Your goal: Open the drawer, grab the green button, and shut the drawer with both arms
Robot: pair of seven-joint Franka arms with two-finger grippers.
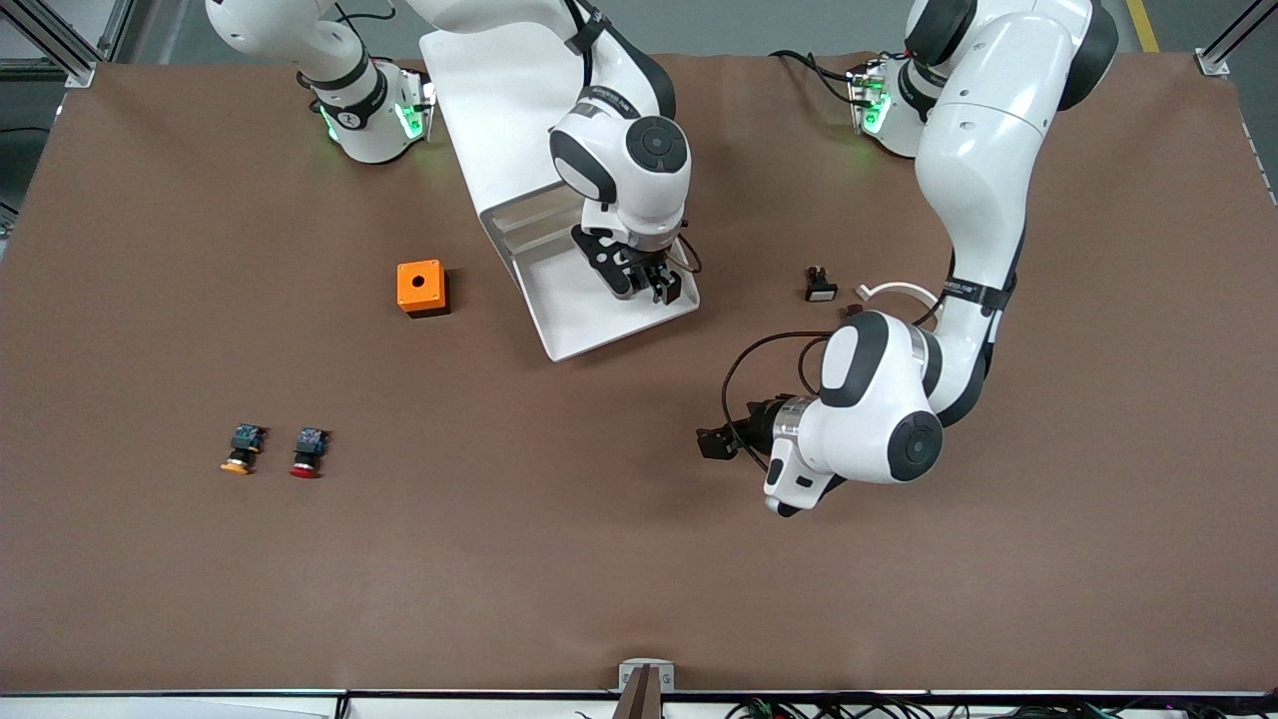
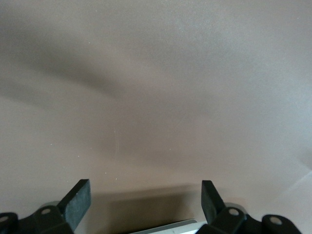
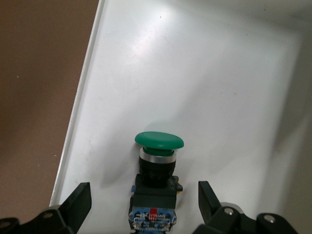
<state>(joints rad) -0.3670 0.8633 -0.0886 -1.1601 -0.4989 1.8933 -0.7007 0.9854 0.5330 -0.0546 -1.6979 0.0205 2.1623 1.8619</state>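
Note:
The drawer (image 1: 589,322), a shallow white tray, stands pulled out from the white cabinet (image 1: 499,100). My right gripper (image 1: 645,283) reaches down into the tray. In the right wrist view the button (image 3: 158,141) lies on the tray floor (image 3: 204,83), green cap away from the wrist, black-and-blue body between the fingers. The right gripper (image 3: 144,190) is open, with a gap on each side of the button's body. My left gripper (image 1: 714,442) hangs well above bare table nearer the front camera than the drawer. It is open (image 2: 145,187) with nothing between its fingers.
An orange box (image 1: 422,288) with a round hole sits beside the drawer toward the right arm's end. An orange-capped button (image 1: 240,449) and a red-capped button (image 1: 308,452) lie nearer the front camera. A small black-and-white part (image 1: 820,285) lies near the left arm.

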